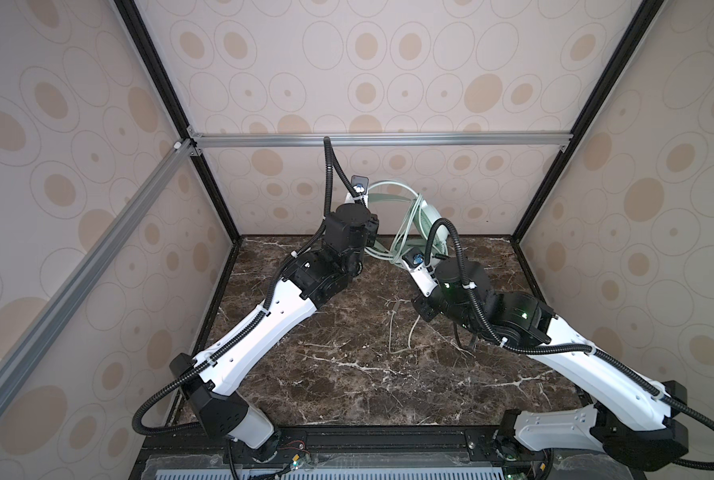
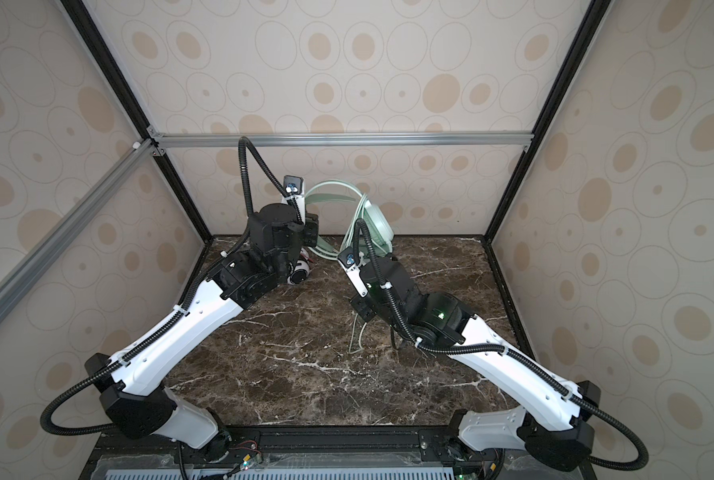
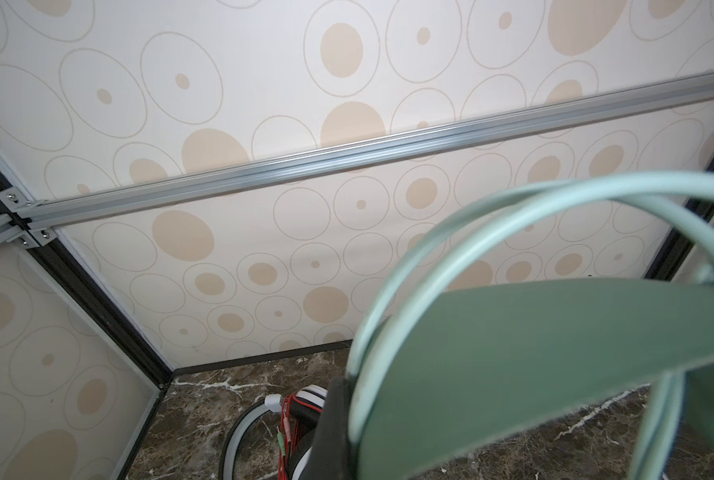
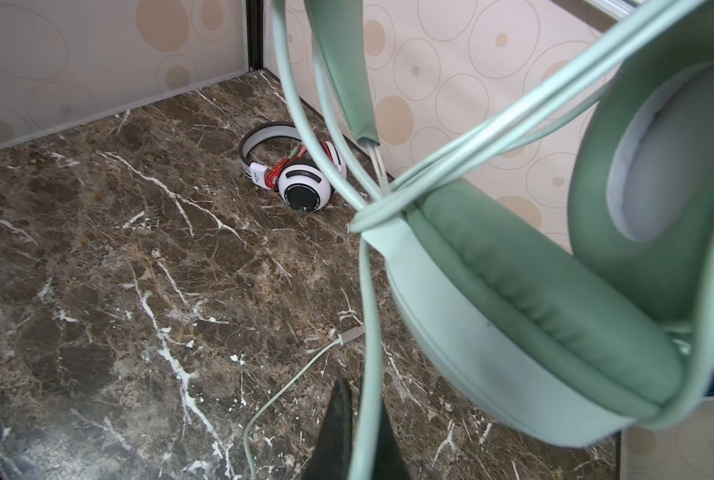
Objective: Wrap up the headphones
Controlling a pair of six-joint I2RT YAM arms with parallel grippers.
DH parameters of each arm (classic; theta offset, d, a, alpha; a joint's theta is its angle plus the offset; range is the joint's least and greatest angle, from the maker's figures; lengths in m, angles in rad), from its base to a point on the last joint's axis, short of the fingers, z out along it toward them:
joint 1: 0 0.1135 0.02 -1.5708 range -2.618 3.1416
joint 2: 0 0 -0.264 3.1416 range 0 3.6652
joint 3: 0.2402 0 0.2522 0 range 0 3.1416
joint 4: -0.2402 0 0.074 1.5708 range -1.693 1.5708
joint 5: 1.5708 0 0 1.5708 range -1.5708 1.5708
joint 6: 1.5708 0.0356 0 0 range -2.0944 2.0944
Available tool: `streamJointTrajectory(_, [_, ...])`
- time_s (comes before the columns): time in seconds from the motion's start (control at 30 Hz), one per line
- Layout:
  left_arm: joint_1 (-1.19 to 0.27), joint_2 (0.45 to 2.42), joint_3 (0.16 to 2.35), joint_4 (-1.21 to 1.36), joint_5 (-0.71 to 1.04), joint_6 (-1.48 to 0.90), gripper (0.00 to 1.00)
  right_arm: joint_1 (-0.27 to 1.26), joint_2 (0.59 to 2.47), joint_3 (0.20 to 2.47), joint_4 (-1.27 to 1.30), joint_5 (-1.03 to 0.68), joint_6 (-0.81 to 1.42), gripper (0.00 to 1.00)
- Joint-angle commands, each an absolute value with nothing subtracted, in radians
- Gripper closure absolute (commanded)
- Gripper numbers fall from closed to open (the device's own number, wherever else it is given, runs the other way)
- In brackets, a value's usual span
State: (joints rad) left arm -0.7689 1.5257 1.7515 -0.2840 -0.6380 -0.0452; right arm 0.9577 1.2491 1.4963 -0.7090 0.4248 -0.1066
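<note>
Hanging mid-air, mint headset [image 4: 513, 291]; white headset [image 4: 303, 187] by back wall [image 4: 450, 104]; near tabletop [image 4: 97, 257] open.

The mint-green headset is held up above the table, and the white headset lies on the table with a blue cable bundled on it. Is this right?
Not quite: the cable on the white headset is red, not blue, as the right wrist view shows. The rest stands: the mint-green headset is held up above the table.
</note>
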Motion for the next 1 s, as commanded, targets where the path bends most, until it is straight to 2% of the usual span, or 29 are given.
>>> streamJointTrajectory(0.0, [-0.774, 1.490, 1.776, -0.284, -0.648, -0.011, 1.00, 0.970, 1.254, 1.551, -0.754, 0.527, -0.165, 0.97])
streamJointTrajectory(0.27, [-0.783, 1.480, 1.778, -0.349, -0.626, -0.039, 1.00, 0.972, 1.269, 1.543, -0.673, 0.679, -0.264, 0.97])
streamJointTrajectory(0.57, [-0.785, 1.500, 1.819, -0.391, -0.645, -0.059, 1.00, 0.973, 1.250, 1.472, -0.526, 0.620, -0.281, 0.92])
streamJointTrajectory(0.77, [-0.798, 1.499, 1.792, -0.296, -0.757, -0.037, 1.00, 0.963, 1.239, 1.426, -0.513, 0.569, -0.137, 0.91])
streamJointTrajectory(0.97, [-0.814, 1.546, 1.851, -0.273, -0.763, 0.020, 1.00, 0.963, 1.261, 1.424, -0.519, 0.624, -0.163, 0.93])
